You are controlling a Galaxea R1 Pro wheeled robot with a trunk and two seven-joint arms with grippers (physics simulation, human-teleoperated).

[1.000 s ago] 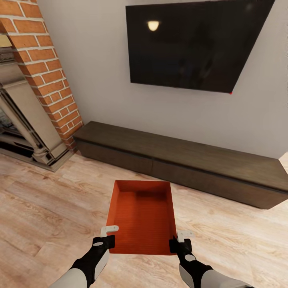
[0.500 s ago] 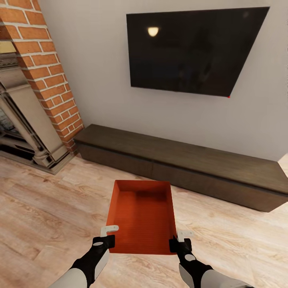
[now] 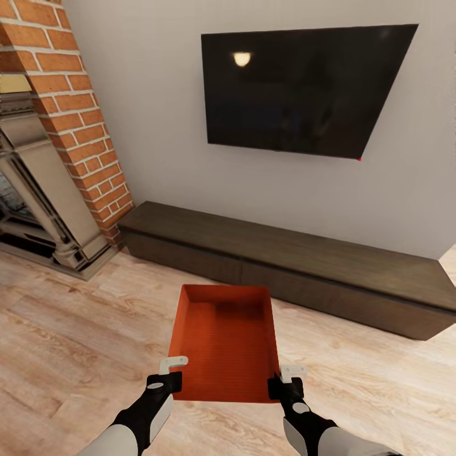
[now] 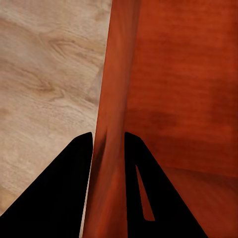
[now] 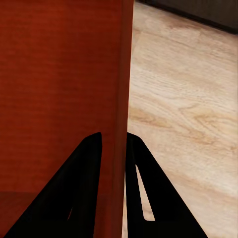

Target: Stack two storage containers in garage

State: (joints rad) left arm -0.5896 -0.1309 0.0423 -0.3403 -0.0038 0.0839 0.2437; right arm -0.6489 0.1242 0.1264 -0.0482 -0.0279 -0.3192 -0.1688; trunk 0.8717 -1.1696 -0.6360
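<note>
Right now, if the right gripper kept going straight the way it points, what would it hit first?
The right gripper already clamps the storage container's side wall; sliding straight on along it, the light wood floor probably comes next, though depth is unclear.

Setting: living room of a home, simulator render. Evidence:
- Large dark flat screen mounted on a plain light-grey wall; a lamp reflection shows in the screen's upper part.
- Long low dark-brown cabinet runs along the wall directly under the screen, standing on the floor.
- Red brick fireplace at the left end of the cabinet, with a grey stone surround and a dark opening.
- Light wood-plank floor throughout; the same planks appear beyond the fingers in both wrist views.
</note>
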